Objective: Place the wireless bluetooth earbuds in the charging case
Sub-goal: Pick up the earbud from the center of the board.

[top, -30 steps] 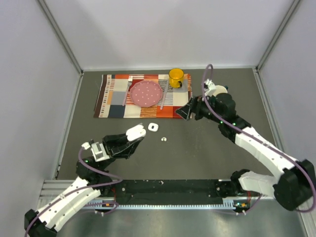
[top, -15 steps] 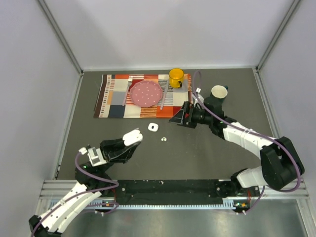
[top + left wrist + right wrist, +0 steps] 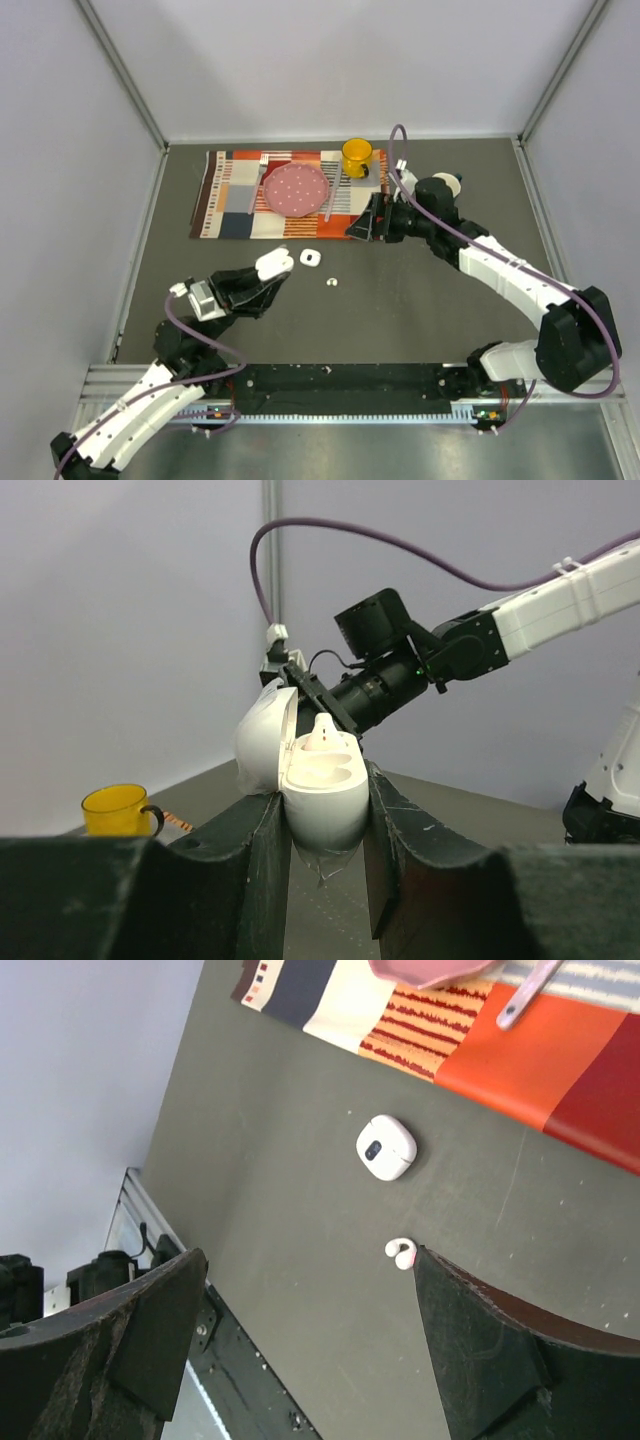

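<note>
One loose earbud (image 3: pixel 401 1252) lies near-left of the right gripper (image 3: pixel 362 226), jaws apart and free to fetch it; left gripper (image 3: pixel 322 825) is clamped on the open case (image 3: pixel 318 780).

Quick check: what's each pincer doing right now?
Left pincer: closed on the open charging case.
Right pincer: open, holding nothing.

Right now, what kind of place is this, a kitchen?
Probably a robot lab booth, not a kitchen: two white-and-black robot arms on a metal rail, plain pale walls around a dark grey table with one patchwork cloth placemat.
</note>
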`<state>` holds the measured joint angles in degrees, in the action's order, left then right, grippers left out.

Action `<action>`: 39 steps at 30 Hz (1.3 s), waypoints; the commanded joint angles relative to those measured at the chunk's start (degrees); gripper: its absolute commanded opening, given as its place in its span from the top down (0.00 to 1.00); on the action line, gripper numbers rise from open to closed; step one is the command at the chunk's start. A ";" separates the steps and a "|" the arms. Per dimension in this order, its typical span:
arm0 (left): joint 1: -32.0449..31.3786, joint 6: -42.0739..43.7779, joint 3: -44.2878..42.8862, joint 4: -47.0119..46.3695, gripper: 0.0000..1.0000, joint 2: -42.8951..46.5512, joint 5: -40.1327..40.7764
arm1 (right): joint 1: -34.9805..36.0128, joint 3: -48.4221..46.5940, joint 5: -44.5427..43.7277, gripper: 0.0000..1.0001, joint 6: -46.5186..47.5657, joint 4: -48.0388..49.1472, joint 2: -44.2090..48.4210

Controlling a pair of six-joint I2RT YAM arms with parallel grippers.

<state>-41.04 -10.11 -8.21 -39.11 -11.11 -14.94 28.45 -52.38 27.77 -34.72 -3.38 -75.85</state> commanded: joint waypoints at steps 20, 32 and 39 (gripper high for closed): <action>10.89 -9.75 14.17 -35.67 1.00 -17.71 -8.88 | -0.23 -9.14 -1.67 0.19 11.34 -9.19 -14.39; 10.89 -6.94 15.68 -25.75 1.00 -8.14 -9.23 | -0.06 -8.70 1.59 0.21 14.68 -8.58 -15.81; 10.89 -10.80 16.99 -21.97 1.00 -2.52 -8.79 | 3.01 -10.99 0.10 0.31 15.82 -11.21 -21.43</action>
<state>-30.41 -18.17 -2.52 -62.22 -16.43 -23.38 29.17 -60.40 28.34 -20.84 -14.04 -93.91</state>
